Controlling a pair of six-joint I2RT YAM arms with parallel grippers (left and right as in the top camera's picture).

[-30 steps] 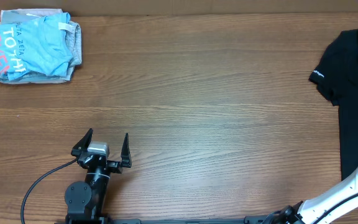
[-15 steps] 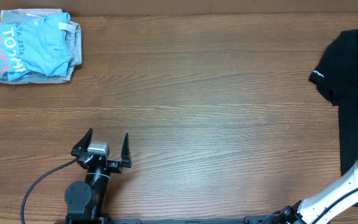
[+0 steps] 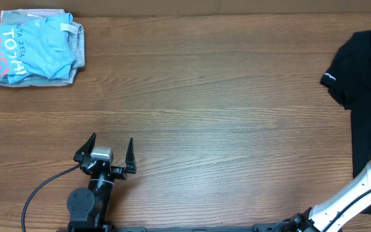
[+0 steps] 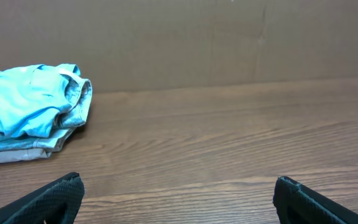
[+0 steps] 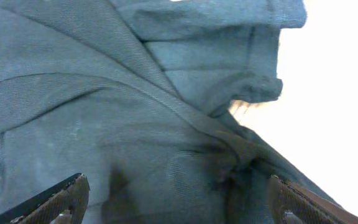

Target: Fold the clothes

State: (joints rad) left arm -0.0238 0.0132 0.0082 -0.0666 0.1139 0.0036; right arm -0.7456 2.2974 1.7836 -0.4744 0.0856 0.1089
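**T-shirt (image 3: 368,103), black, heaped at the right edge of the table; both grippers spread wide**

The T-shirt lies rumpled and unfolded at the far right of the wooden table (image 3: 224,122), and part of it runs out of the overhead view. One short sleeve points left toward the middle of the table and carries a small white logo (image 3: 328,76) near its hem. The fabric looks soft, with loose folds and thick seamed edges in the right wrist view.

The right gripper (image 5: 176,196) hangs close over this dark cloth, its two fingers far apart at the lower corners of that view. Whether they touch the cloth cannot be told. The white right arm (image 3: 346,203) reaches in from the bottom right corner.

The left gripper (image 3: 112,139) sits near the front edge on the left side, fingers wide apart and holding nothing, well apart from the T-shirt. A broad stretch of bare wood lies between them.

At the back left corner rests a folded pile of light clothes (image 3: 34,48), with a light blue shirt with red and white lettering on top. A brown cardboard wall (image 4: 197,43) stands along the back edge.
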